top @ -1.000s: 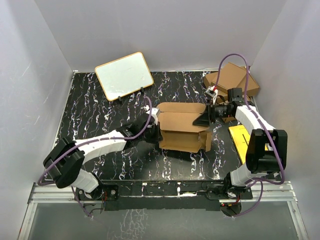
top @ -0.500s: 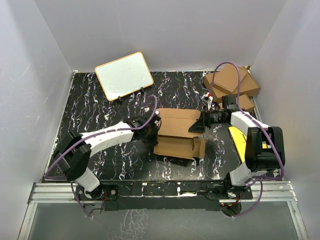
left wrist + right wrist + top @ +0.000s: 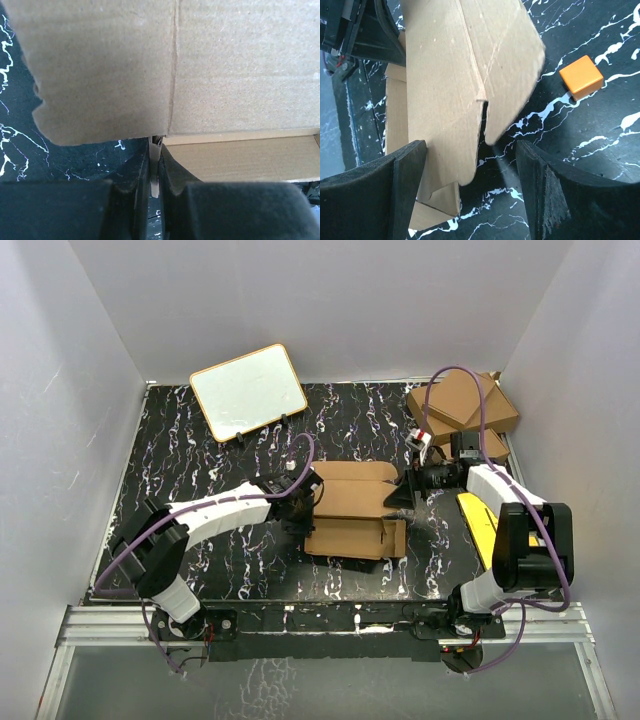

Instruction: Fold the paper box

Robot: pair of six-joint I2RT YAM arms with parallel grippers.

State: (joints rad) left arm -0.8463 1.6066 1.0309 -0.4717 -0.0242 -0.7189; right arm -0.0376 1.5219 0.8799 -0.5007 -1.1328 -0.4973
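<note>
1. Black marbled tabletop (image 3: pixel 200 440) fills your workspace, closed in by plain white walls (image 3: pixel 330 300).
2. You'll find the paper box (image 3: pixel 350 505) near the middle of the tabletop, between your two arms. It is partly formed, with creased panels and tabbed flaps showing.
3. Your left gripper (image 3: pixel 155 172) is pinched almost closed on a thin cardboard edge at the box's left end. A sliver of card shows between its fingers (image 3: pixel 130 190).
4. Your right gripper (image 3: pixel 470 180) stands wide at the box's right end, and a rounded flap lies in the gap. From the wrist view it is hard to tell whether either finger touches the card.
5. You can see a small orange block (image 3: pixel 581 76) on the tabletop just beyond that flap.
6. Away from your work are three more things:
   - a whiteboard (image 3: pixel 248 390) at the far left
   - a pile of brown cartons (image 3: pixel 462 405) in the far right corner
   - a yellow sheet (image 3: pixel 478 515) along the right edge, beside your right arm
</note>
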